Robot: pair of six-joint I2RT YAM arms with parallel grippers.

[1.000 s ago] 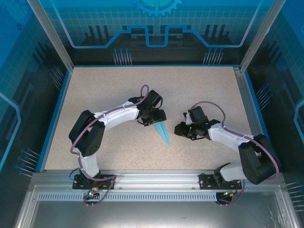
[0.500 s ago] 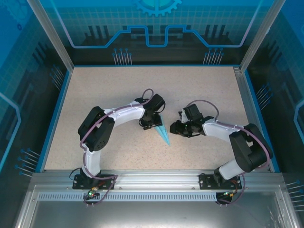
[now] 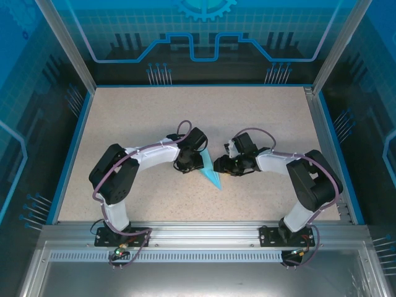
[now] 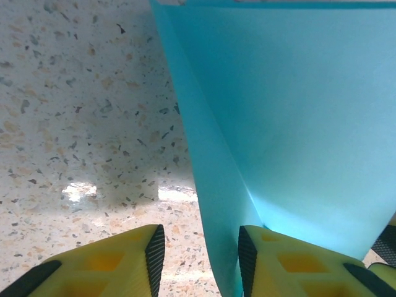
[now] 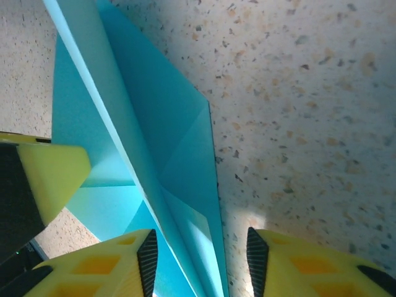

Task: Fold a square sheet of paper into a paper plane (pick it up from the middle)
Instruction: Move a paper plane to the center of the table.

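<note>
Paper plane [image 3: 211, 173], where?
— Centre of the speckled table [image 3: 136, 117], between the two arms.
— Left gripper [image 4: 197, 263]?
— Fingers parted astride the paper's edge, not pinching.
— Right gripper [image 5: 198, 263]?
— Parted too, around the raised crease; the left gripper's yellow finger [image 5: 49, 176] crowds close alongside.

The paper plane [image 3: 211, 174] is a slim, pointed dart of plain light-blue paper near the middle of the speckled tabletop [image 3: 136, 117], its sharp tip aimed at the near edge. Close up, its centre fold [image 5: 133, 154] stands raised between layered triangular flaps, and one broad wing [image 4: 297, 124] shows smooth.
</note>
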